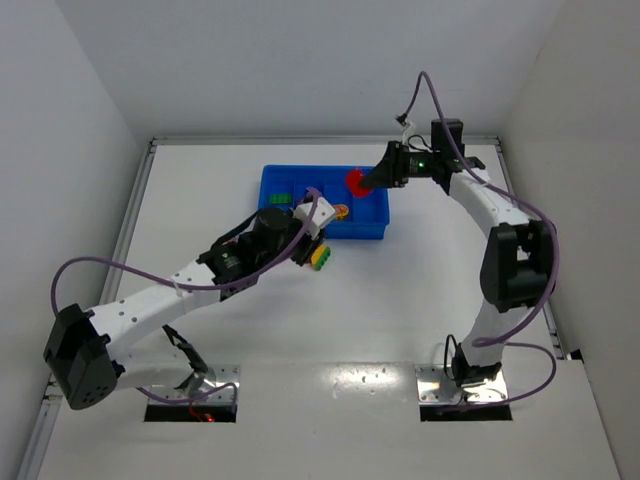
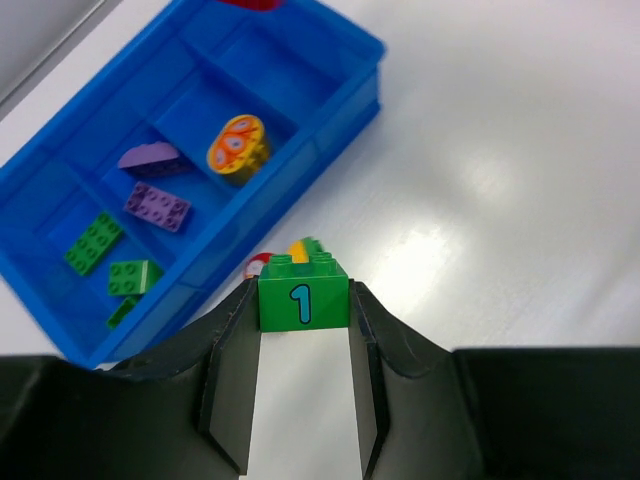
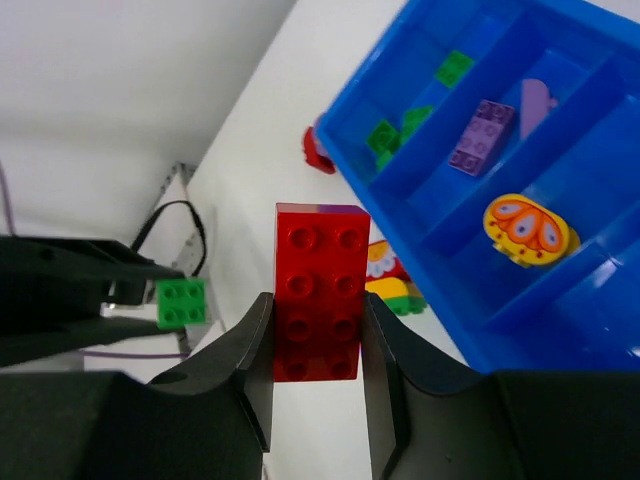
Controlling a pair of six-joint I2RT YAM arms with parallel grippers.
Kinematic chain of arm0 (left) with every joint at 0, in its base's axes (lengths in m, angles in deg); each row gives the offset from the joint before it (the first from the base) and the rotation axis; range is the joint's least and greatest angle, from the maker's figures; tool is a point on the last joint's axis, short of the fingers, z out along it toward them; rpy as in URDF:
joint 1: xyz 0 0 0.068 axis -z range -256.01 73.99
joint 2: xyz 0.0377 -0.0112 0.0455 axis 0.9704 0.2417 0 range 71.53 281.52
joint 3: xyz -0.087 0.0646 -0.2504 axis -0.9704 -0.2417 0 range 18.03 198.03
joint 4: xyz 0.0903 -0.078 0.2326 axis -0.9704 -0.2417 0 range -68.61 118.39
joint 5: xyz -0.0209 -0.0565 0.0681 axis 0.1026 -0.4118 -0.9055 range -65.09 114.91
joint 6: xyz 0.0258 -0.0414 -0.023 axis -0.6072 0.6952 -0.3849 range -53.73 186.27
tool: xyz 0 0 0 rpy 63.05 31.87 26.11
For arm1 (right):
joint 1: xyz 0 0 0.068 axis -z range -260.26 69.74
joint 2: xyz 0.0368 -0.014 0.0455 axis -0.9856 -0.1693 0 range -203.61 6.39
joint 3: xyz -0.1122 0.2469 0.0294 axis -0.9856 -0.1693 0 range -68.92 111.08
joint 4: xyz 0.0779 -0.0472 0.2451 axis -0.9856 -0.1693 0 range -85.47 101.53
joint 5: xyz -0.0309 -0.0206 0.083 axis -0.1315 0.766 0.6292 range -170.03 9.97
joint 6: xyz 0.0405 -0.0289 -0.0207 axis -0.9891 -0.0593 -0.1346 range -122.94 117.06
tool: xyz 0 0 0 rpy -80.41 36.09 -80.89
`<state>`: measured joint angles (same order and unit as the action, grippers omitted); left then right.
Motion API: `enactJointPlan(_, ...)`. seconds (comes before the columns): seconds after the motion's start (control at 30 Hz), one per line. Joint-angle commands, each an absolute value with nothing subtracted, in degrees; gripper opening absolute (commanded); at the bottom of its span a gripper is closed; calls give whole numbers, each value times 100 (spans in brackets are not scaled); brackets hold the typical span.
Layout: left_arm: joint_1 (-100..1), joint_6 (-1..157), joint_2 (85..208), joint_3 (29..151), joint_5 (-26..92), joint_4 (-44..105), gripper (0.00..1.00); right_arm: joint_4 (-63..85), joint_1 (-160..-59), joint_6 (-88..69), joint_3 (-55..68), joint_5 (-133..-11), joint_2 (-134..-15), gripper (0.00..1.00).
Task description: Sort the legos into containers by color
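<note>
– Starting at the left, we see the left gripper (image 2: 304,300) pinching a green brick (image 2: 304,292) with a "1" printed on it. Its fingers (image 2: 232,350) press on the two flat sides. The brick hangs over the worktop (image 1: 400,300), just beside the near wall of the blue tray (image 2: 300,170).

– Is this a safe hold, do we think?

– We think yes. The brick looks like hard, light plastic, so it should not bend. But the sides are smooth, and a hold on a corner could slip. The flat sides below the studs are the good place. A yellow part (image 2: 298,247) shows just behind it; we cannot tell if it is joined.

– And inside the tray?

– Green bricks (image 2: 93,243) lie in the end compartment, purple bricks (image 2: 157,206) in the next one, and a yellow round piece (image 2: 238,147) in the third.

– Then the right side.

– The right gripper (image 3: 318,320) clamps a long red brick (image 3: 321,292) across its narrow width. In the overhead view it is above the right end of the tray. We see a purple edge at its far end, so perhaps it is two colours stacked.

– Would that change the handling?

– We judge yes. Such a joint may come apart if it is knocked, so we would release it low and gently.
</note>
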<state>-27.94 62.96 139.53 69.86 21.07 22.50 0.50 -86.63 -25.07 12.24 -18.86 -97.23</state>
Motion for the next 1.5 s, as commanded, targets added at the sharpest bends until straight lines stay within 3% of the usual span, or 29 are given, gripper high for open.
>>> enactJointPlan(0.0, -3214, 6582, 13928, 7259, 2165, 2417, 2, -164, -8685, -1983, 1484, -2377, -9777, 0)
enactJointPlan(0.2, -3734, 7443, 15120, 8496, 2491, 1987, 6, -218, -8685, -1788, 1159, -3107, -9478, 0)
enactJointPlan(0.47, -4893, 8699, 16801, 10064, 1902, 1126, 6, -341, -8632, -1464, 798, -3415, -8810, 0)
enactJointPlan(0.67, -5676, 9035, 17286, 10117, 2332, 958, 6, -403, -8632, -1410, 622, -3485, -8555, 0)
enactJointPlan(0.97, -5729, 8956, 17708, 10109, 2640, 1011, 6, -403, -8579, -1410, 727, -3433, -8739, 0)
enactJointPlan(1.1, -5729, 8894, 17814, 10161, 2526, 1011, 11, -403, -8579, -1410, 728, -3433, -8792, 0)
enactJointPlan(1.2, -5729, 8947, 17814, 10109, 2412, 958, 15, -403, -8579, -1410, 728, -3433, -8792, 0)
enactJointPlan(1.4, -5729, 8956, 17866, 10056, 2515, 905, 58, -403, -8579, -1410, 728, -3380, -8844, 0)
enactJointPlan(1.47, -5782, 8833, 17866, 10056, 2709, 905, 63, -403, -8579, -1410, 728, -3170, -8845, 0)
